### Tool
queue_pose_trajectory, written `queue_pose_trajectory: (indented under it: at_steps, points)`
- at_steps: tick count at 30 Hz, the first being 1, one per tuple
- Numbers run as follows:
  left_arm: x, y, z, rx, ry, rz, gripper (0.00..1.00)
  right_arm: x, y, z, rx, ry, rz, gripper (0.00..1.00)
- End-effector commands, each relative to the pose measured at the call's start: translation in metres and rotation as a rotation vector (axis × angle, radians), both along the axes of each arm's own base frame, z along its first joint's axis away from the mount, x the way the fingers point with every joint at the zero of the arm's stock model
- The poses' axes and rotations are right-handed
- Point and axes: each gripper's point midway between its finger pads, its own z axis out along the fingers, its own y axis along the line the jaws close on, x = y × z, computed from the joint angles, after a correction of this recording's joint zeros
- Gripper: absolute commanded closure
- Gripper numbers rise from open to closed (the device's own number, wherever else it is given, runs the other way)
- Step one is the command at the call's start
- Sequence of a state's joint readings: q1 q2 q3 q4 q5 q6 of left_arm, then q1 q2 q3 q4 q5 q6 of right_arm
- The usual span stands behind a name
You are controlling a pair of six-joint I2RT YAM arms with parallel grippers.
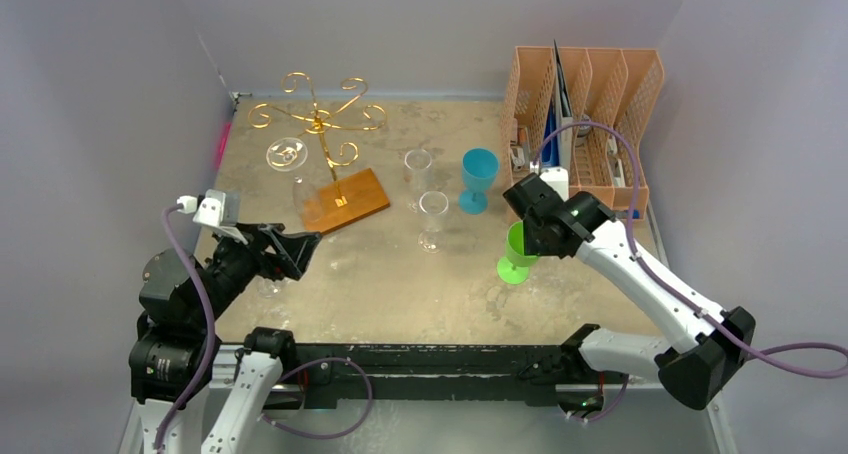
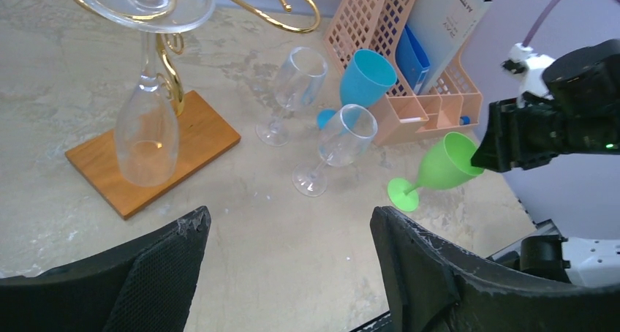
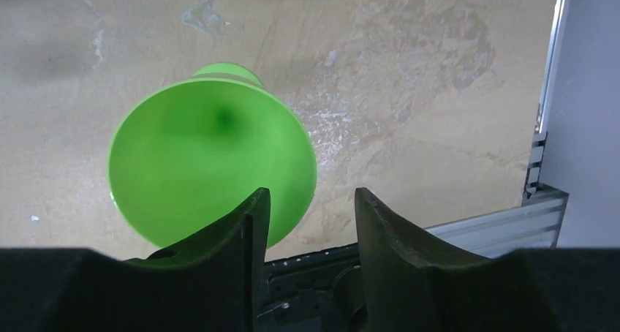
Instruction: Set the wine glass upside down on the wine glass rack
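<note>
Near the right edge of the bench [image 1: 400,294], the right fingers [image 3: 234,251], unclenched, are straddling the rim of the green glass [image 3: 197,156], next probably clamping, lifting and inverting it onto the rack [image 1: 318,124]; left fingers [image 2: 157,266] are hanging spread.

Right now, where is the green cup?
In the top view, the green cup stands on the right side of the table, a little nearer the robot than the blue cup. The right claw is open at its rim.
</note>
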State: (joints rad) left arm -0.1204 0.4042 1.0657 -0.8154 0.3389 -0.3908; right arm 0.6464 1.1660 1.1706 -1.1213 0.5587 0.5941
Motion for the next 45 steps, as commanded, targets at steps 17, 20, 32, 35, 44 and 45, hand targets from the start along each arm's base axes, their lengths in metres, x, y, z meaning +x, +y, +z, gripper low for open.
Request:
queue_pose_trajectory:
  at_steps: [17,20,32,35,44,45]
  points:
    - [0.012,-0.011,0.017,-0.146,0.055,-0.001,0.23,0.004,0.011,-0.017,0.126,-0.084,-0.026,1.0]
    - [0.011,-0.004,0.009,-0.191,0.105,0.064,0.23,0.004,0.01,-0.006,0.152,-0.133,-0.021,1.0]
    - [0.012,0.013,-0.055,-0.332,0.458,0.311,0.23,0.011,0.026,0.058,0.336,-0.38,0.125,1.0]
    - [0.011,0.017,-0.069,-0.353,0.504,0.36,0.23,0.012,0.026,0.102,0.392,-0.547,0.203,1.0]
    - [0.016,-0.003,-0.059,-0.489,0.483,0.273,0.23,0.002,0.07,0.201,0.63,-0.811,0.501,1.0]
    - [0.017,-0.008,-0.055,-0.517,0.489,0.251,0.23,0.001,0.078,0.212,0.666,-0.837,0.533,1.0]
